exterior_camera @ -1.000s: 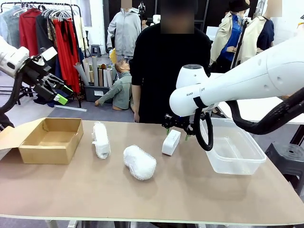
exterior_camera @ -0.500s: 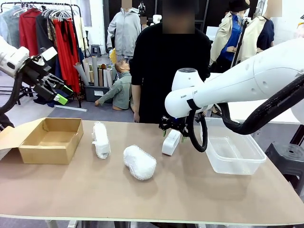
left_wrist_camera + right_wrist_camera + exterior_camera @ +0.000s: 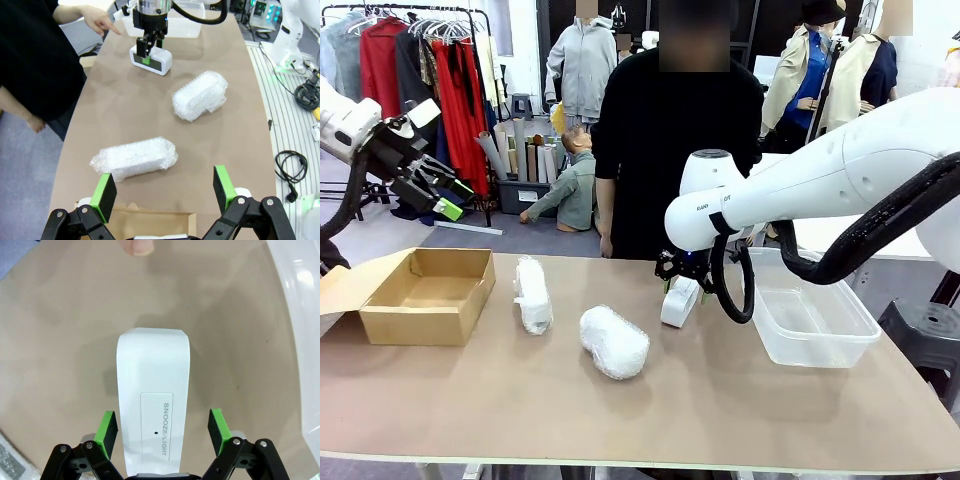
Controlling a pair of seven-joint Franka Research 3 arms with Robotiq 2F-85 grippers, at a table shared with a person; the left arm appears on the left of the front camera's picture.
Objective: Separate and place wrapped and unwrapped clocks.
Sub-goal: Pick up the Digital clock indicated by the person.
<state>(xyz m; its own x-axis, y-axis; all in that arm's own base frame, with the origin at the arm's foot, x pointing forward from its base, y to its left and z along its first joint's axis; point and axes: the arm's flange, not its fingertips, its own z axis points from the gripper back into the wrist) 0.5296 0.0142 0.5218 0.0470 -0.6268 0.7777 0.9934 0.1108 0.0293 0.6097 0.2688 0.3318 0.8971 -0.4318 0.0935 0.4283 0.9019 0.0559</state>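
Observation:
The bare white clock [image 3: 680,301] stands on the table, right of centre, also seen as the clock [image 3: 154,410] and the clock [image 3: 151,60]. My right gripper [image 3: 684,274] is lowered over its top, open, with a green pad on each side and small gaps showing; the right gripper [image 3: 163,426] straddles it. The fat oval bubble-wrap bundle [image 3: 614,342] lies at mid table, and the slimmer roll [image 3: 533,294] lies left of it. My left gripper [image 3: 428,186] hangs open, high above the left end; the left gripper [image 3: 165,192] holds nothing.
An open brown cardboard box [image 3: 428,294] sits at the table's left end. A clear plastic tub [image 3: 812,320] stands at the right, close beside the clock. The person stands at the far edge, with a hand [image 3: 100,21] pointing toward the clock and a fingertip [image 3: 138,246] just beyond it.
My right arm has moved down a little, bringing its gripper lower over the top of the bare clock. The left arm and bundles have not moved.

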